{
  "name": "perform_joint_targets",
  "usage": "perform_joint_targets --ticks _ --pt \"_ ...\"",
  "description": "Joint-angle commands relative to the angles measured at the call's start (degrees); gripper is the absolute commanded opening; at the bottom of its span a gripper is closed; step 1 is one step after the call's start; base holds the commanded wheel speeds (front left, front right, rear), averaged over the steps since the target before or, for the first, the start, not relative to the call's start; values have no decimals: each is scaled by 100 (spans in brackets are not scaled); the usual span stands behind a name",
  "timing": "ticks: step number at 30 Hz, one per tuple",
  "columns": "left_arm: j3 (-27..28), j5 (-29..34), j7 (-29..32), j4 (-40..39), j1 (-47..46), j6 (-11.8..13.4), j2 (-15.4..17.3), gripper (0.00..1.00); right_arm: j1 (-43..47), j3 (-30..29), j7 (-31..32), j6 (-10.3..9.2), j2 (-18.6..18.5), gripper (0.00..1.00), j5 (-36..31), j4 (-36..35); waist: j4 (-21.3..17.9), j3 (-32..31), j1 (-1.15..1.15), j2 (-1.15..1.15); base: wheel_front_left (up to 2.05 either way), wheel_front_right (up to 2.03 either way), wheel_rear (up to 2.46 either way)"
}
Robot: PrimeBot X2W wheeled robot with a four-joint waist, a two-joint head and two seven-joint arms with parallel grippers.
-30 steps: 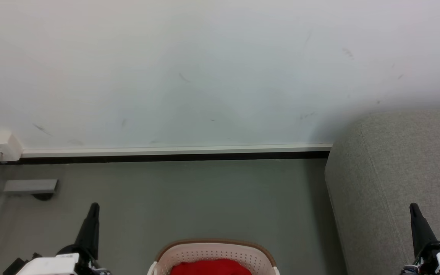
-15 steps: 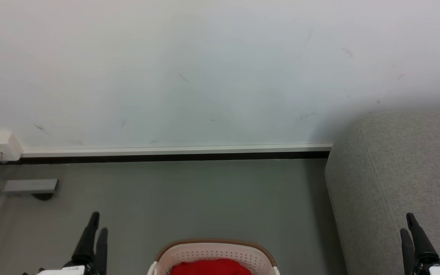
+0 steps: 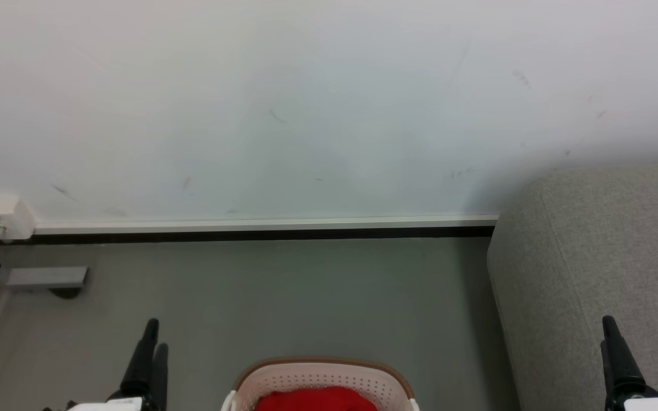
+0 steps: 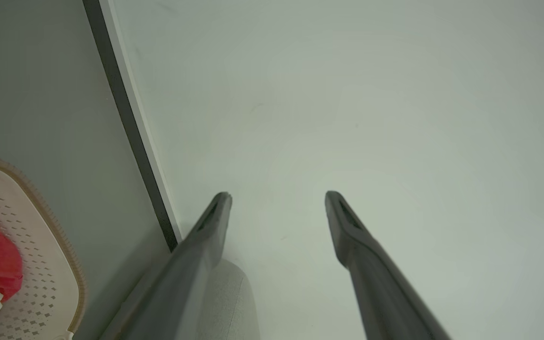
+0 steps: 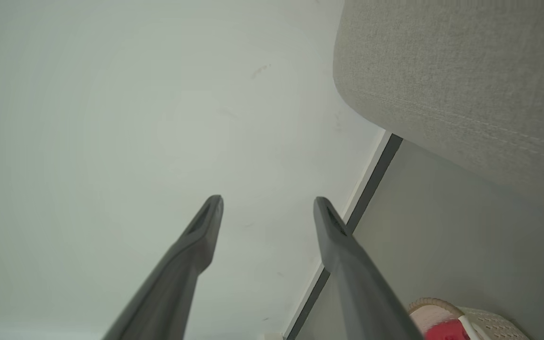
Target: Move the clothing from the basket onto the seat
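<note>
Holding: nothing; the left claw (image 3: pixel 156 335) and right claw (image 3: pixel 605 331) each have their fingers well parted and empty.
Clothing: a red heap (image 3: pixel 315 398) in the basket (image 3: pixel 320 372) on the floor (image 3: pixel 306 297), lower than both claws, rightward of the left claw and leftward of the right.
Nearer arm: the left, by my reading; the right claw hangs over the seat (image 3: pixel 592 251), well apart from the basket.
Long axis: cannot tell, since the view's edge cuts the clothing off.
Pose: both claws point ahead at the wall (image 3: pixel 329 103), not down.
Next move: likely a dip and an inward turn toward the basket.
Progress: nothing is gripped yet.
</note>
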Motion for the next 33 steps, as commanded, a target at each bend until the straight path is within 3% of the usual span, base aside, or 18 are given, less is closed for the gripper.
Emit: perform_joint_targets --ticks 1,10,33 --pt "-21 155 -63 -42 -134 -26 28 100 -32 -1 -65 -3 -60 100 -266 -112 3 -1 0 0 0 0 0" --pt "-179 795 -280 -42 -165 107 34 100 15 54 -283 -4 -67 100 -1357 -270 22 -2 0 0 0 0 0" --pt "-548 3319 -756 -339 -113 576 47 100 169 378 -759 -6 -82 100 -4310 -692 70 0 0 0 0 0 0"
